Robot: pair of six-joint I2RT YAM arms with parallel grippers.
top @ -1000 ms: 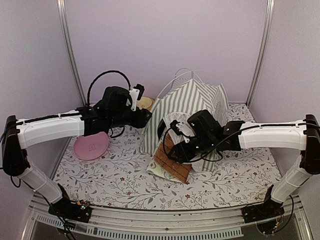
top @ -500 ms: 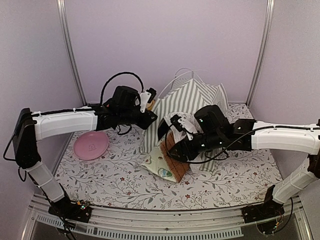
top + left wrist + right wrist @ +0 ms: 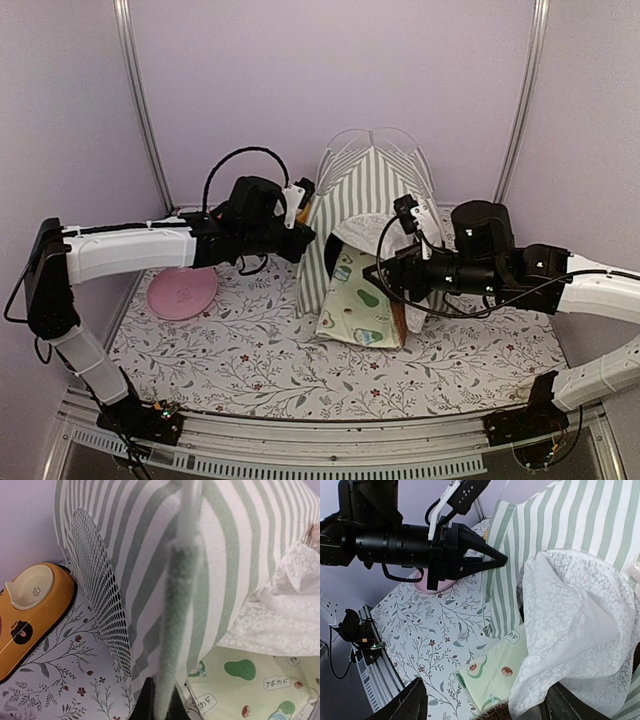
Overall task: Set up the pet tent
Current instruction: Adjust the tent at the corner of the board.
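Pet tent (image 3: 365, 190) upright, mat (image 3: 360, 305) half inside doorway; left hand (image 3: 502, 559) pinching tent edge; right hand (image 3: 390, 280) spread open.

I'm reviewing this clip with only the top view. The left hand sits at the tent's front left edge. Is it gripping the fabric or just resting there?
Observer: Gripping. In the left wrist view the left hand is shut on a folded edge of the tent, which runs straight up from the grip.
Operator: Is anything behind that arm that I can't see?
Observer: Yes, an orange pet bowl sits right beside the tent's mesh window.
Operator: And the right hand?
Observer: The right wrist view shows the right hand open wide. The lace curtain hangs against one side of it and is not pinched.
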